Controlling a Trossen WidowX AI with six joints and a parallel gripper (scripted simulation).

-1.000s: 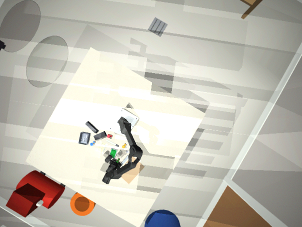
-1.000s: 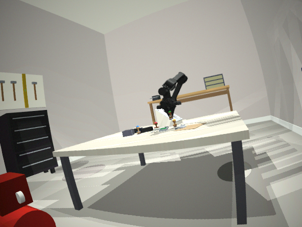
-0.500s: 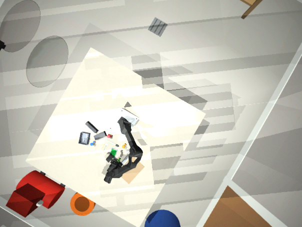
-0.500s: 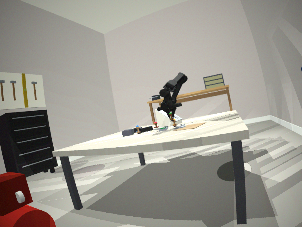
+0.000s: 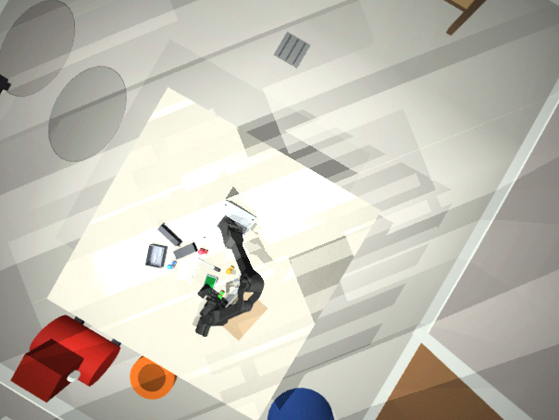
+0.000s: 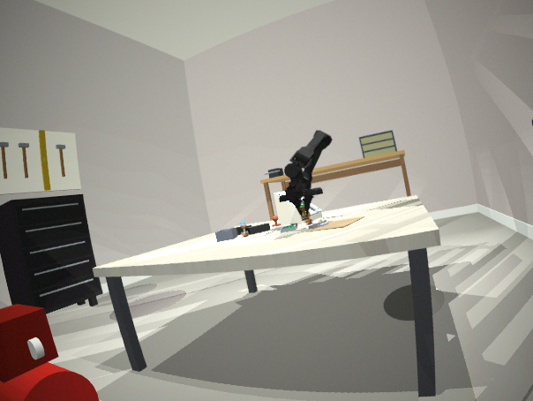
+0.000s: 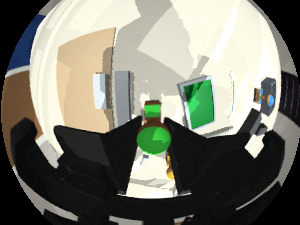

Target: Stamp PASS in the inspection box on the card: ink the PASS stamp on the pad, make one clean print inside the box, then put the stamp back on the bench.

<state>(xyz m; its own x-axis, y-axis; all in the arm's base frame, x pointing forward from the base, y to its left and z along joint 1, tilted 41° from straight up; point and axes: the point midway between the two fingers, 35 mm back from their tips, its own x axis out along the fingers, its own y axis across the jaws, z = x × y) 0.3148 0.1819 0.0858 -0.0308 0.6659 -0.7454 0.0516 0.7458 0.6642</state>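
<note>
My gripper is shut on the green-topped stamp. Its round green knob faces the wrist camera, with a brown block bearing a green patch beyond it. Its printing face is hidden. A green pad in a pale grey frame lies beside the gripper, right of the stamp in the wrist view. The stamp is over the bench between this pad and a tan board. The card and its box do not show clearly against the bright bench, and stamp contact cannot be told.
A yellow-topped stamp, a red-topped stamp and a blue-topped stamp stand nearby. A dark open box, two dark blocks and a thin pen-like item lie beyond the pad.
</note>
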